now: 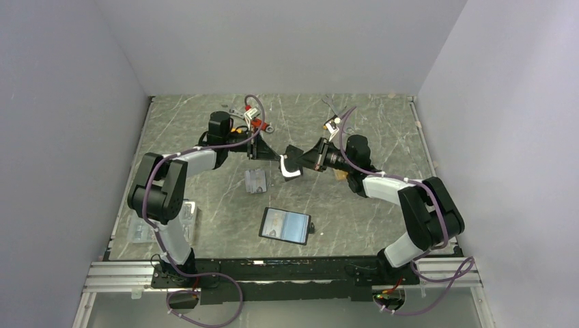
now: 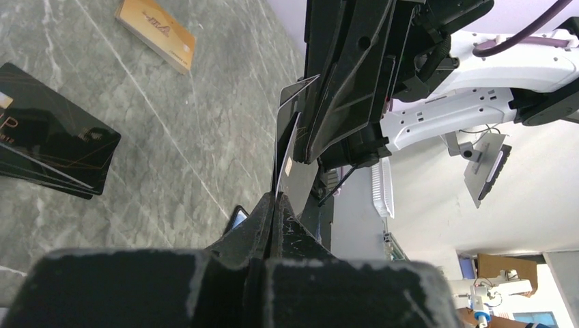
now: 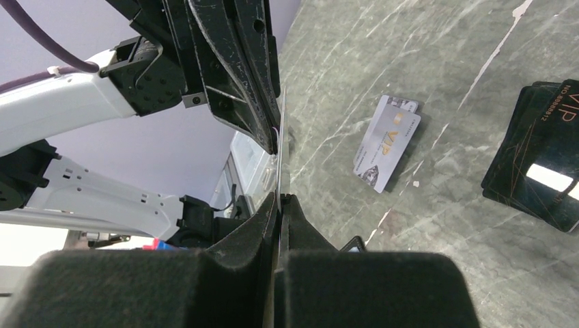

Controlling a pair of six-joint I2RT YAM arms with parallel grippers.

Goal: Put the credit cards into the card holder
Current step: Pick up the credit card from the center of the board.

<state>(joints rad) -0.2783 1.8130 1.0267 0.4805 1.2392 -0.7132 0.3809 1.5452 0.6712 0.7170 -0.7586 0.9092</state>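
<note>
Your left fingers (image 2: pixel 254 229) and right fingers (image 3: pixel 304 229) are both pinched tight on a thin card, held up above the marbled grey tabletop (image 1: pixel 382 130). Lying flat below: glossy black cards (image 1: pixel 285 225), a silver-grey printed card (image 1: pixel 255 181) and a gold-orange card (image 2: pixel 156 34).

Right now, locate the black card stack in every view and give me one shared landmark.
Top external: black card stack lies just below centre.
Left wrist: at the left edge.
Right wrist: at the right edge.
Landmark: the flat piece held up mid-frame in every view.
</note>
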